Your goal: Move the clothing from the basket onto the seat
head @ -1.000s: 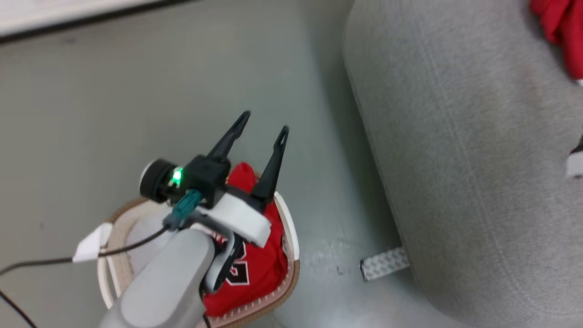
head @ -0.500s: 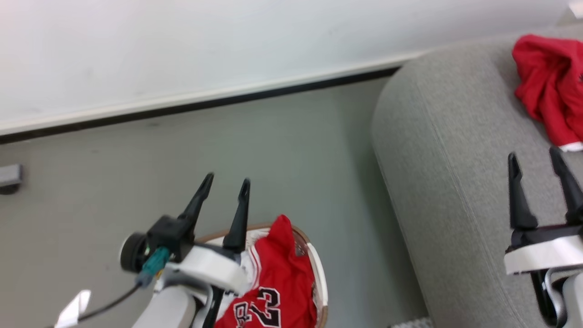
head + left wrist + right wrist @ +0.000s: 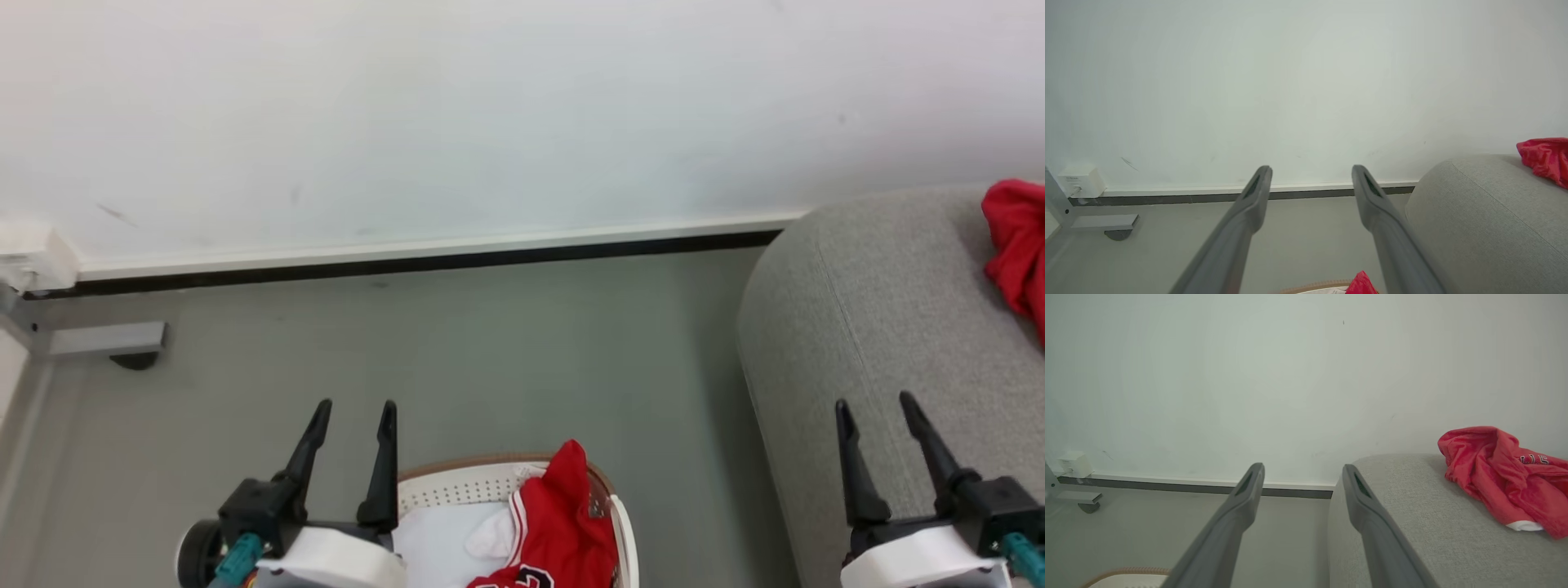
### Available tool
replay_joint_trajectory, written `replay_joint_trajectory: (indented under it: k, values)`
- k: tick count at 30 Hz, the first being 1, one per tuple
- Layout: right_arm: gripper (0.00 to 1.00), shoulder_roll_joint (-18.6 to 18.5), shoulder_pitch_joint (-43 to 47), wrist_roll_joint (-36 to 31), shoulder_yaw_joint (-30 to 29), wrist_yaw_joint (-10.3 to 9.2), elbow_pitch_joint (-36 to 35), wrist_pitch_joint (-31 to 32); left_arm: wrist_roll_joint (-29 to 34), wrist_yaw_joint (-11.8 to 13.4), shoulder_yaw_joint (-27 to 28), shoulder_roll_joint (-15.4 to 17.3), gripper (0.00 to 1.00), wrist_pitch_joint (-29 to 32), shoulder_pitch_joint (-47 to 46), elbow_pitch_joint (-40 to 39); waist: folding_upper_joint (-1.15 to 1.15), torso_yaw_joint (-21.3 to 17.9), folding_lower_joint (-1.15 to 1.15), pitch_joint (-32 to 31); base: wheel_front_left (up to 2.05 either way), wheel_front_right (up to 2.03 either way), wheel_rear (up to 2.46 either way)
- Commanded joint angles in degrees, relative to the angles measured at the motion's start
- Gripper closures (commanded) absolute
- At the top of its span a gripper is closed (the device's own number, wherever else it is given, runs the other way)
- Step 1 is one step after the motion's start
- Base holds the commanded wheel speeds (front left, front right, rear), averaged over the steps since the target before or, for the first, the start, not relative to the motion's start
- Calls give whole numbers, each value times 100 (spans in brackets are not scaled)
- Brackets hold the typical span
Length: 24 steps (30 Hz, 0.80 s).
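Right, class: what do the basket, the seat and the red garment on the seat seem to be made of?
Basket: probably moulded plastic; smooth cream wall with rows of holes. Seat: matt grey woven fabric; weave and seam show. Red garment: soft cloth, perhaps synthetic knit; lies in loose folds.

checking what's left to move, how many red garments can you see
2. A jersey lies in the basket, at the head view's bottom edge; another garment lies on the seat, far right. More may be hidden under the jersey.
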Motion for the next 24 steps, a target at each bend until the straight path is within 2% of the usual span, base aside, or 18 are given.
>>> replay_joint_trajectory:
  k: [1,10,24]
  values:
    - [0,23,113,-61,7,-13,53,3,66,-46,76,-21,0,-2,112,0,0,85,1,-114,0,0,0]
    - [0,173,539,49,135,-12,232,3,296,-236,585,-262,0,-3,629,30,0,61,1,-504,0,0,0]
    - [0,200,652,184,272,-13,215,3,532,-501,963,-445,0,-3,863,26,0,-109,1,-580,0,0,0]
